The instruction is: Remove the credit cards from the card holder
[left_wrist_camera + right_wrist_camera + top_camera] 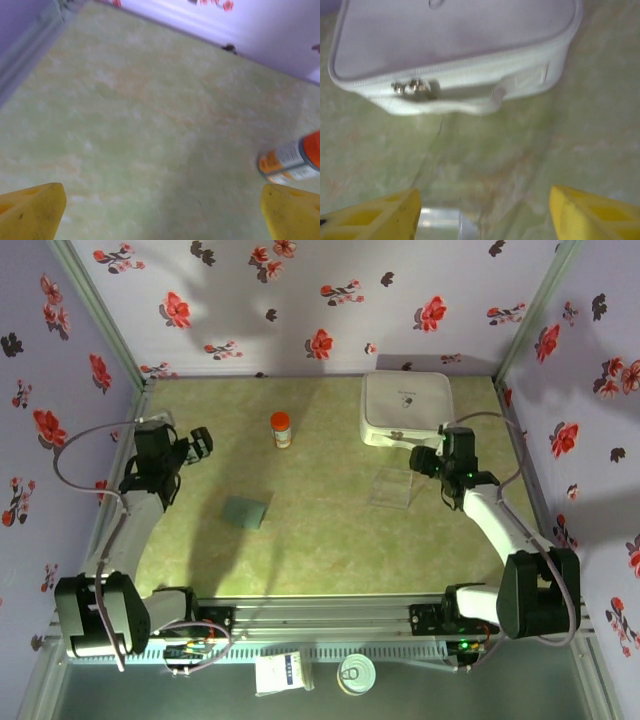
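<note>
Yellow fingertips [375, 217] of the right gripper [485, 215] sit closest to us in the right wrist view. They're well apart with nothing pinched between them. What looks like a corner of the clear plastic sheet [442, 220] lies on the table [600, 130] under the gap. The left gripper [165, 210] is spread wide too, and it's empty.

Progress-wise, we'd say nothing is done yet. The card holder [244, 511] lies flat at about 8 o'clock from the table's middle. It looks like one dull teal square, so we judge it's folded shut. We can't spot any credit cards lying out, so presumably they're inside. In the top view the left gripper [198, 445] hangs at roughly 10 o'clock from the holder and well apart from it. The right gripper [420, 460] is way over at 3 o'clock, beside the clear plastic sheet [391, 488]. So all of it is left: reach the holder, open it, pull the cards.

On views, the top camera is where we get the holder's spot and the overall layout. That layout has the orange-capped bottle [282, 429] at 11 o'clock and the white zip case [405, 410] at 1 o'clock. The left wrist camera faces bare table, with the orange-capped bottle [292, 160] at its 3 o'clock. The right wrist camera gives close-up detail of the white zip case [455, 55], with its zip pulls [410, 87] and strap handle [460, 104] at 12 o'clock.
</note>
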